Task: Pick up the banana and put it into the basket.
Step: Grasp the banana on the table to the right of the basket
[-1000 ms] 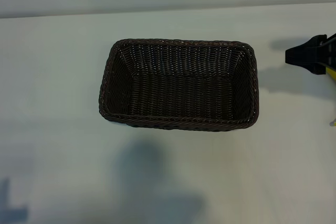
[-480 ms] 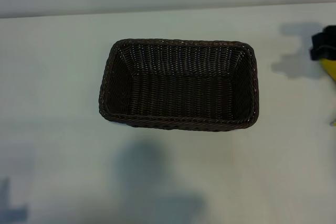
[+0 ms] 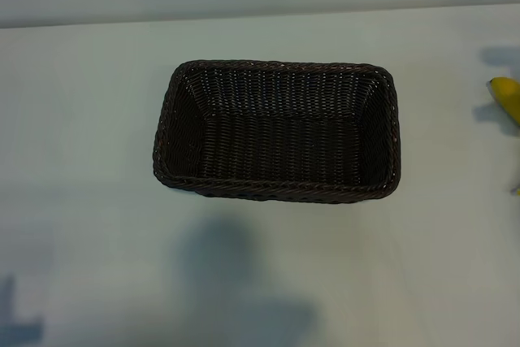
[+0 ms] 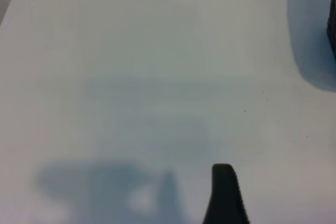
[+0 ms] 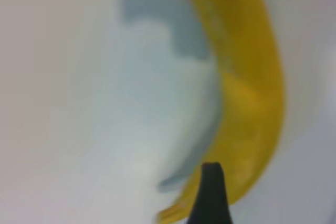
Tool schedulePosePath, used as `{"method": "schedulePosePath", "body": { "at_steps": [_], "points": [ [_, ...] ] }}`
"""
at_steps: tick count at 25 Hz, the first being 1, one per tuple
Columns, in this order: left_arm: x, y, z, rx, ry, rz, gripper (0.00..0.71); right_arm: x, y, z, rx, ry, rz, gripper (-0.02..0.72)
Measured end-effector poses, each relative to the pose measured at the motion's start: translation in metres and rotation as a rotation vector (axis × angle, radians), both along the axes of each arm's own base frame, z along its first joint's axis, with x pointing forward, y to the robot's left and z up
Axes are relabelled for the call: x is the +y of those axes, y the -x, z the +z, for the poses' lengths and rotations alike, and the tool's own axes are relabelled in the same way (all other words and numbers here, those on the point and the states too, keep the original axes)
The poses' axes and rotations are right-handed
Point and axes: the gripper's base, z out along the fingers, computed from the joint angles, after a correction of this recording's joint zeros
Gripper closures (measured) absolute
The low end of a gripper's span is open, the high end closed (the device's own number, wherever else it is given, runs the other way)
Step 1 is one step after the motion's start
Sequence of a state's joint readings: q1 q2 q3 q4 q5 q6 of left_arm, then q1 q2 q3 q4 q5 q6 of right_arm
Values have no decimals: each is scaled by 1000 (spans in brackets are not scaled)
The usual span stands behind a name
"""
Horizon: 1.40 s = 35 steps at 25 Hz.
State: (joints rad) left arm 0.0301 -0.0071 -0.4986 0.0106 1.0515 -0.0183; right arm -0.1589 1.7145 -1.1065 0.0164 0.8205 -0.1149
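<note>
In the right wrist view, one dark fingertip of the right gripper is seen closest to the camera. Only this one finger is shown, so the width of the jaws cannot be read from the pictures alone; the jaws are taken to be widely spread, and nothing is gripped between them. Just beyond this fingertip the banana is lying on the white table. It is partly hidden behind the tip, so it cannot be told if the finger is touching the fruit or is only above it. From the fingertip the yellow, curved body runs away from the camera, and its shadow is cast on the table beside it.

In the left wrist view, one dark fingertip of the left gripper is seen over the bare table, with its shadow beside it. The left jaws are also taken to be widely spread, and nothing is held by them. Farther from this finger, at the edge of the picture, a thin dark strip is seen with a shadow near it; it cannot be told what it is.

In the exterior view, no gripper is shown. The basket, of dark brown wicker, is placed in the middle of the table, and nothing is seen inside it. The banana is seen well apart from the basket, at the right edge of the picture, only partly in view.
</note>
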Motion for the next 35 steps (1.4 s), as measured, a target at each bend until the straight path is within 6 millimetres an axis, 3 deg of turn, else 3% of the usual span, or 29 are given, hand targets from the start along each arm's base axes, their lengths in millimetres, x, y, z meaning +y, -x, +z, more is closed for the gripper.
{"method": "schedulePosePath", "body": {
  "at_steps": [5,13,27,35],
  "points": [
    [0,0,0,0,0,-1,181,-19,-4,-22,33,-76,-45,119],
    [0,0,0,0,0,-1,181,-19,-21,-30,9,-119,-18,119],
    [0,0,0,0,0,-1,181,-21,-27,-69,87,-134,-26,119],
    [0,0,0,0,0,-1,181,-21,-28,-69,79,-130,-26,274]
  ]
}}
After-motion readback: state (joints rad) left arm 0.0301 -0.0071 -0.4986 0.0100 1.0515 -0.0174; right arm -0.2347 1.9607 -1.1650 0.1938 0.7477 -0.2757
